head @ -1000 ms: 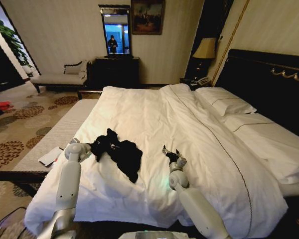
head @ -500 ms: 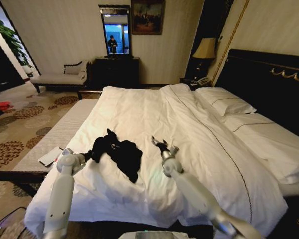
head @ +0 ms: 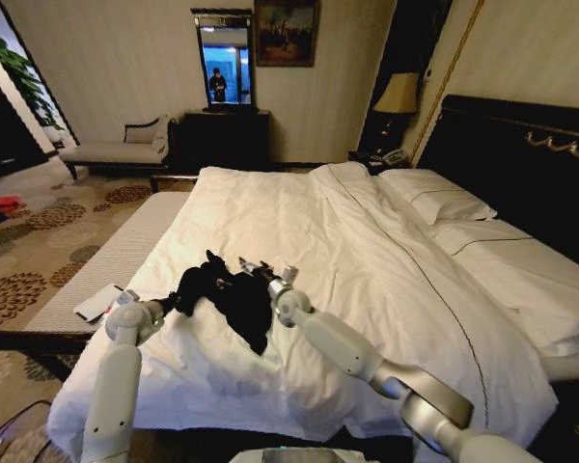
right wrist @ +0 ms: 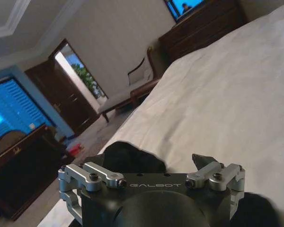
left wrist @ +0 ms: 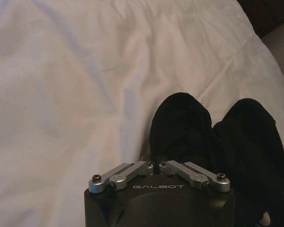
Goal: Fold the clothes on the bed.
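1. The black T-shirt (head: 234, 294) lies crumpled near the bed's (head: 299, 222) left edge.
2. Left gripper (head: 170, 304) is clenched on its corner; right gripper (head: 259, 269), fingers spread, hovers above.
3. Next, I judge: grasp another corner and spread it flat.

I see my left gripper (head: 170, 304) pinched tight at lower left of the head view, my right gripper (head: 254, 268) spread wide mid-frame.

Right hand (head: 254, 267) now over T-shirt (head: 234, 297)
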You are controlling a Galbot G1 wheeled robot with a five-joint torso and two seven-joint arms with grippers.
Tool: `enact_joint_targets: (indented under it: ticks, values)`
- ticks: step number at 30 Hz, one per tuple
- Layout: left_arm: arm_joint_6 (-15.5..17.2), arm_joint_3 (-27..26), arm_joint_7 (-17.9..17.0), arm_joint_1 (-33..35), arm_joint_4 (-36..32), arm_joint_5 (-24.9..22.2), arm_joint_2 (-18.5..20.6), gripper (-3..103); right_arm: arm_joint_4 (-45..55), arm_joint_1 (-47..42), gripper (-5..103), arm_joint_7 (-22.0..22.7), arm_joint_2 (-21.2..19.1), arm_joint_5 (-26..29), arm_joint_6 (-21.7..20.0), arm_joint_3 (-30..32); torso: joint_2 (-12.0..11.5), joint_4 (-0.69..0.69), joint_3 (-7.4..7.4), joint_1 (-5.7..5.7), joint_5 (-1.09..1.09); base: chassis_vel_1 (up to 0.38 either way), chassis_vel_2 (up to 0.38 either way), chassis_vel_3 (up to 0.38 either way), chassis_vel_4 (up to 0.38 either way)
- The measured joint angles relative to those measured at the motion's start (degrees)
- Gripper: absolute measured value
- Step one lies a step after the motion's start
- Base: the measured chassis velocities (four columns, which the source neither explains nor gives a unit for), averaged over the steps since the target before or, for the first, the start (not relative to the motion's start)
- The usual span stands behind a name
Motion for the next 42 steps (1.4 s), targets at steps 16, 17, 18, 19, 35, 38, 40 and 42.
enact_joint_targets:
  ticks: [16,17,18,19,35,38,40,42]
  values:
    - [0.0,-0.4,0.0,1.6,-2.6,1.0,-0.8,0,-10.3,9.6,100,4.4,9.2,-2.0,-7.7,-6.0,0.0,0.0,0.0,0.0,0.0,0.0,0.0,0.0,0.0]
    - [0.0,-0.5,0.0,1.7,-2.7,1.0,-0.7,0,-10.7,9.9,100,4.9,9.7,-2.0,-8.3,-6.0,0.0,0.01,0.0,0.0,0.0,0.0,0.0,0.0,0.0]
    - [0.0,-0.5,0.0,1.8,-2.8,1.0,-0.5,0,-11.0,10.1,100,5.4,10.2,-2.0,-9.0,-6.1,0.0,0.01,0.0,0.0,0.0,0.0,0.0,0.0,0.0]
    - [0.0,-0.5,0.0,1.8,-2.8,1.0,-0.5,0,-11.0,10.1,100,5.4,10.2,-2.0,-9.0,-6.1,0.0,0.01,0.0,0.0,0.0,0.0,0.0,0.0,0.0]
    - [0.1,-1.3,0.2,2.5,-3.7,0.9,0.6,0,-12.5,10.2,90,5.8,12.6,-3.2,-11.0,-7.9,0.0,0.0,0.0,0.0,0.0,0.0,0.0,0.0,0.0]
    - [0.1,-1.4,0.3,2.6,-3.7,0.9,0.8,0,-12.8,10.2,80,5.6,12.5,-3.4,-11.1,-8.1,0.0,0.0,0.0,0.0,0.01,0.0,0.0,0.0,0.0]
    - [0.1,-1.4,0.3,2.6,-3.7,0.9,0.8,0,-12.9,10.2,74,5.5,12.5,-3.5,-11.1,-8.1,0.0,0.0,0.0,0.0,0.01,0.0,0.0,0.0,0.0]
    - [0.1,-1.4,0.3,2.5,-3.6,1.0,0.8,0,-13.1,10.1,69,5.2,12.5,-3.6,-11.0,-8.1,0.0,0.01,0.0,0.0,0.01,0.0,0.0,0.0,0.0]
